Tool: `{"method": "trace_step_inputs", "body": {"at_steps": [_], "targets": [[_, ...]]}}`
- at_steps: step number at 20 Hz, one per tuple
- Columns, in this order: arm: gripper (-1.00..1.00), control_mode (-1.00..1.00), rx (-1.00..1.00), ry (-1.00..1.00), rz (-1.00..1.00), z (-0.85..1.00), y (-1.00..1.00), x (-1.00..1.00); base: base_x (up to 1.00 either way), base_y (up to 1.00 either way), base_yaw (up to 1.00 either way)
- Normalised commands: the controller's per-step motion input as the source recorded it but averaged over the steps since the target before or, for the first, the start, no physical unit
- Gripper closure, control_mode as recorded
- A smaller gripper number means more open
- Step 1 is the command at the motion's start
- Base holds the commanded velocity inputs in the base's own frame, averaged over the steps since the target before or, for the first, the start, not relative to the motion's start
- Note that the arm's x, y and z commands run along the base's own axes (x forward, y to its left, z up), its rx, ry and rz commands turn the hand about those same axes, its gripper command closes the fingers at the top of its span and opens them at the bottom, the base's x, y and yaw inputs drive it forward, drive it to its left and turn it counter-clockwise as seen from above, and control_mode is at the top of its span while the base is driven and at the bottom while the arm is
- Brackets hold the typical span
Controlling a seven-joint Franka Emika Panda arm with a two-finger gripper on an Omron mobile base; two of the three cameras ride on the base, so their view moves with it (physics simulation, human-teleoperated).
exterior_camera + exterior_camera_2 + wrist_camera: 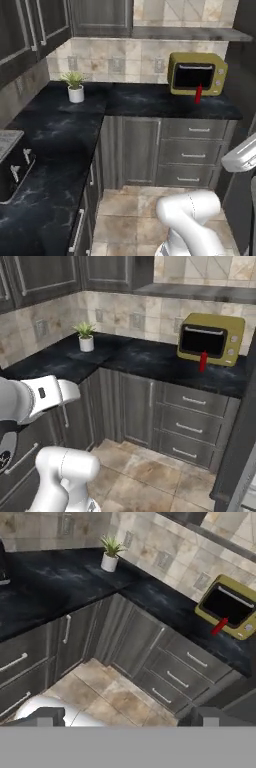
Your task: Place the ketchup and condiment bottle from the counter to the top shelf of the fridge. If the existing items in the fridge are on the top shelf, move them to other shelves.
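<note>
Nothing is looking placed yet: the red ketchup [198, 93] is standing on the counter [140, 100] just in front of the yellow oven [197, 73], well apart from the claw [125, 717], which is hanging wide and holding nothing; the other bottle and fridge shelves are remaining to be reached

Glossy white rounded arm [60, 471] segments

A slim red ketchup bottle [198, 93] is seen standing upright on the dark marbled counter [140, 100], directly in front of the yellow microwave [197, 74]. It is set near the counter's front edge, above the drawers, well apart from the potted plant [75, 86].
</note>
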Motion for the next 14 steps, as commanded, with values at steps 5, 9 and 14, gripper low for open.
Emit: {"method": "trace_step_inputs", "body": {"at_steps": [5,9,14], "targets": [[-1.0,1.0,0.0,0.0,0.0,0.0,0.0,0.0,0.24,0.0,-0.74],[-1.0,1.0,0.0,0.0,0.0,0.0,0.0,0.0,0.77,-0.13,-0.53],[-1.0,1.0,0.0,0.0,0.0,0.0,0.0,0.0,1.0,0.01,-0.13]]}}
